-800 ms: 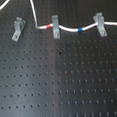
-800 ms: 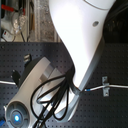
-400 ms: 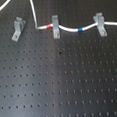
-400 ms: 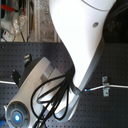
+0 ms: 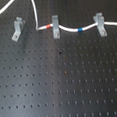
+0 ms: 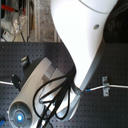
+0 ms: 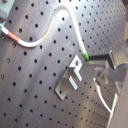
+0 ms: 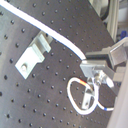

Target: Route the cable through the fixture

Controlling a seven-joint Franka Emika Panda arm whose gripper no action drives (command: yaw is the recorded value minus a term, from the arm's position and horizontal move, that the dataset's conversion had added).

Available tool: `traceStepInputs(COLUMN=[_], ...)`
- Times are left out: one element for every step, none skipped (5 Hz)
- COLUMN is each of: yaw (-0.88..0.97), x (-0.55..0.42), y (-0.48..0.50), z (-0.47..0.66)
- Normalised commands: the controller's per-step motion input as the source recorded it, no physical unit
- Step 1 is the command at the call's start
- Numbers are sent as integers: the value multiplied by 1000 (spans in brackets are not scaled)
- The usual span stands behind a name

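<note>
The white cable (image 5: 37, 18) runs from the first exterior view's left edge up out of the top. It comes back down to a red band, passes the middle clip (image 5: 55, 25), a blue band and the right clip (image 5: 99, 24). The slanted fixture (image 5: 17, 28) stands to the first exterior view's left with nothing in its fork. In the first wrist view the fixture (image 7: 71, 80) lies close beside my gripper (image 7: 100, 59), which is shut on the cable (image 7: 75, 35) at its green band. The second wrist view shows the cable (image 8: 60, 39) passing over the fixture (image 8: 31, 54) into the gripper (image 8: 95, 64).
The black perforated board (image 5: 61, 84) fills the first exterior view. In the second exterior view the white arm (image 6: 82, 45) and its black hoses hide most of the scene. Only one clip (image 6: 105, 86) with the cable shows at the second exterior view's right.
</note>
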Motion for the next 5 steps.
traceStepInputs(yaw=[-503, -200, 0, 0, 0], x=[-430, -453, -397, -298, -340], y=[49, 141, 339, 430, 419], z=[399, 411, 471, 396, 273])
